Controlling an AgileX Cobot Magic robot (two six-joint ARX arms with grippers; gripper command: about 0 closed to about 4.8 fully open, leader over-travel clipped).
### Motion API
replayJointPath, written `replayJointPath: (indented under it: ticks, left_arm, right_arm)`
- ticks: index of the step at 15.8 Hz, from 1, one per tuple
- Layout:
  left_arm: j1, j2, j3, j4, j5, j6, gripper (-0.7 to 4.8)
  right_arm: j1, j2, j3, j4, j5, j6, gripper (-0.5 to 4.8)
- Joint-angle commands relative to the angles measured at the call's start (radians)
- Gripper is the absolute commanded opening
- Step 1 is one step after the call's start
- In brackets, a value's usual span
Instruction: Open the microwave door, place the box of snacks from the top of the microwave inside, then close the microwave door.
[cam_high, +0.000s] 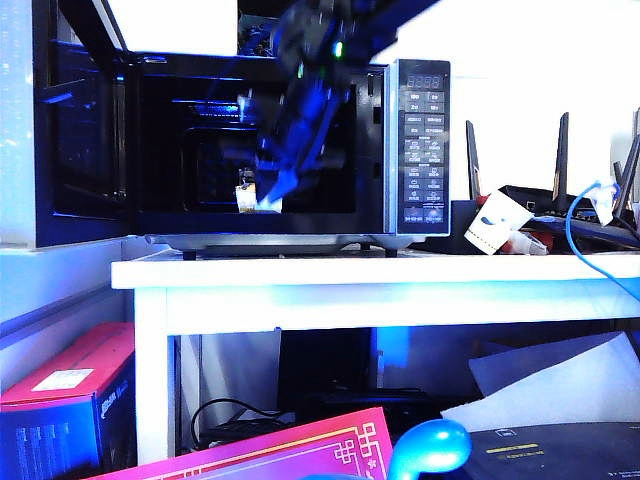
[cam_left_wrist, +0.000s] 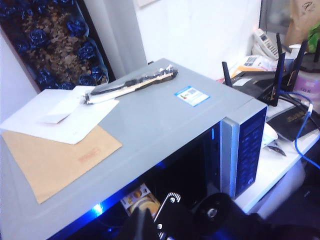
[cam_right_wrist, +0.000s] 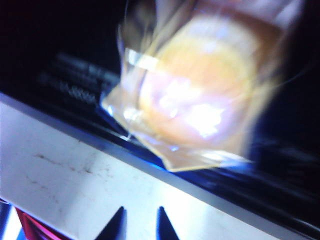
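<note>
While my right claw (cam_high: 262, 196), tips nearly together below the snack box (cam_right_wrist: 200, 95) and apparently off it, hovers at the microwave (cam_high: 290, 150) mouth, the box lies inside at six o'clock, light and crushable, best pinched across its edges; my left claw is closed.

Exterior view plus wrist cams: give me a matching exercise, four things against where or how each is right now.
Things:
1. microwave door
2. box of snacks
3. brown envelope
4. right gripper

Places or states:
a. lying on top of the microwave
b. swung open, at the left
c. at the cavity mouth, nothing between its tips
d. inside the cavity

Pairs: 1-b, 2-d, 3-a, 4-c.

Left gripper: shut, visible in the left wrist view.
</note>
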Motion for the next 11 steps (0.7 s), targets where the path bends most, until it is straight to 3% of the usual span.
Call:
replayJointPath:
  ticks: [1,11]
  left_arm:
    - [-0.001,-0.007,0.003,-0.021,0.0,-0.004,-0.07]
    - [-0.001,-0.045,0.004,-0.072,0.0,-0.034,-0.06]
  right_arm:
    - [0.001,0.015,0.005,0.093,-0.007,0.005,0.84]
    - [-0.019,0.098,0.0,0.428,0.041,0.004,0.71]
